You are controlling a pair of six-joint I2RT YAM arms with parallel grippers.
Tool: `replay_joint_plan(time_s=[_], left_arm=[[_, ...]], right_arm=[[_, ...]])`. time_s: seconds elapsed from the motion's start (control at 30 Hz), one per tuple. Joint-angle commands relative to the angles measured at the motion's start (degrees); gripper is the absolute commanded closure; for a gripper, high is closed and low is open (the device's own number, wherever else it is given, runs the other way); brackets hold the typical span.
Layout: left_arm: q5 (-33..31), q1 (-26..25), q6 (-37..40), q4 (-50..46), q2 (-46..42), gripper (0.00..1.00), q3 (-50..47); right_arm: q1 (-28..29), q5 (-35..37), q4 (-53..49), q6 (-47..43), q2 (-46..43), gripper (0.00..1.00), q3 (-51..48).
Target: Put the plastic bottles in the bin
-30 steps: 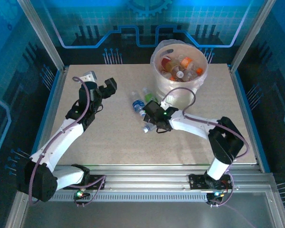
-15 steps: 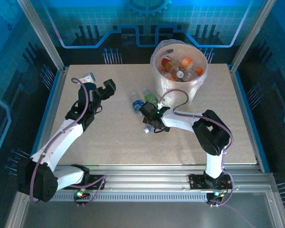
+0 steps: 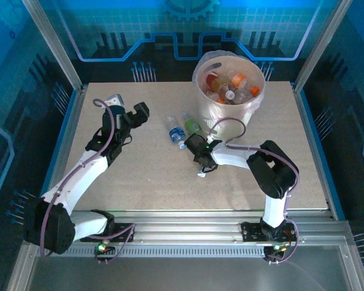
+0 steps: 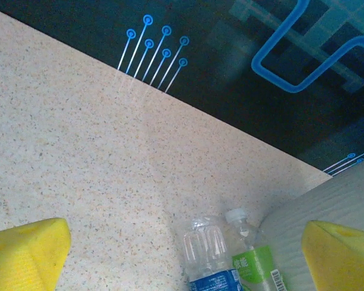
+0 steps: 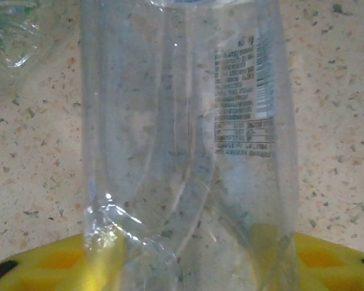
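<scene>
worktop (image 3: 145,176): speckled beige, framed by aluminium rails and blue-lit panels.

bin (image 3: 250,108): tall, round, white, lined with a translucent bag; stands at the far middle-right of the worktop. it holds a heap of bottles (image 3: 232,85) with orange, red and white caps.

blue-labelled bottle (image 3: 177,133): clear, lying on the worktop just left of the bin's base. the left wrist view shows it side by side with the next item.

green-labelled bottle (image 3: 192,125): white cap, lying between the blue-labelled bottle and the bin, close against the bin's ribbed wall.

clear bottle (image 5: 182,121): creased and transparent, with small print on its label. it is gripped by the right end effector (image 3: 201,159) just nearer than the two lying bottles. its white cap pokes out on the near side, and a yellow finger (image 5: 327,257) shows behind it.

left end effector (image 3: 139,113): above the bare left part of the worktop, well apart from the bottles. it is open, yellow pads (image 4: 24,251) spread wide and holding nothing.
</scene>
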Motion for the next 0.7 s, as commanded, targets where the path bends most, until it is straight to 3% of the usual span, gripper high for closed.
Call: replay_joint_plan(time_s=[0.0,0.17,0.33,0.53,0.67], left_arm=[[1.48,0.73,-1.53,1.45,1.21,0.01,0.22],[1.75,0.73,-2.27,1.56,2.35,0.01,0.4],[1.72,0.73,-3.48,0.67,3.55,0.01,0.76],[3.27,0.73,-5.46,0.03,5.48,0.01,0.66],[5.66,0.55,-6.66,0.29,7.16,0.01,0.51]], right_arm=[[-1.17,-0.43,-4.25,1.66,-3.49,0.51,-5.37],[-2.7,1.73,-8.03,3.73,-13.09,0.6,-12.43],[-5.39,5.99,-18.31,3.91,-26.08,0.66,-15.27],[-10.57,11.88,-30.11,-4.31,-44.32,0.69,-10.46],[-14.53,12.53,-31.05,-14.5,-52.28,0.69,-3.21]])
